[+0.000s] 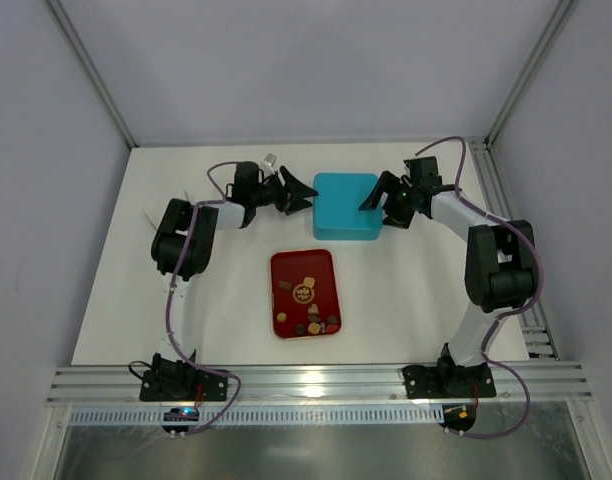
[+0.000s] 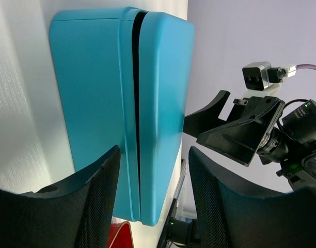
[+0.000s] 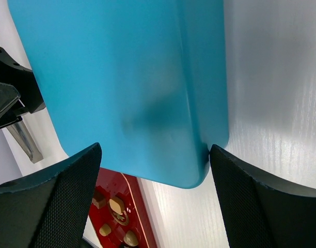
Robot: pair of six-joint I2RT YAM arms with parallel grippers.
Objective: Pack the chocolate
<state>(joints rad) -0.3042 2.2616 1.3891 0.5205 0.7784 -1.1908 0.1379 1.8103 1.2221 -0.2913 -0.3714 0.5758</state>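
Several small chocolates (image 1: pixel 308 318), dark brown and tan, lie in a red tray (image 1: pixel 304 294) at the table's middle; a few show in the right wrist view (image 3: pixel 115 205). Behind the tray stands a closed teal box (image 1: pixel 346 206) with a lid seam (image 2: pixel 136 103). My left gripper (image 1: pixel 301 196) is open at the box's left end, its fingers (image 2: pixel 91 206) either side of the box's near edge. My right gripper (image 1: pixel 378 199) is open at the box's right end, fingers (image 3: pixel 70 186) straddling the box (image 3: pixel 127 82); the right finger (image 3: pixel 235 181) touches its corner.
White walls enclose the table on three sides. A metal rail (image 1: pixel 316 385) runs along the near edge by the arm bases. A rail also runs down the right side (image 1: pixel 506 230). The right arm's camera and gripper (image 2: pixel 261 124) show beyond the box in the left wrist view.
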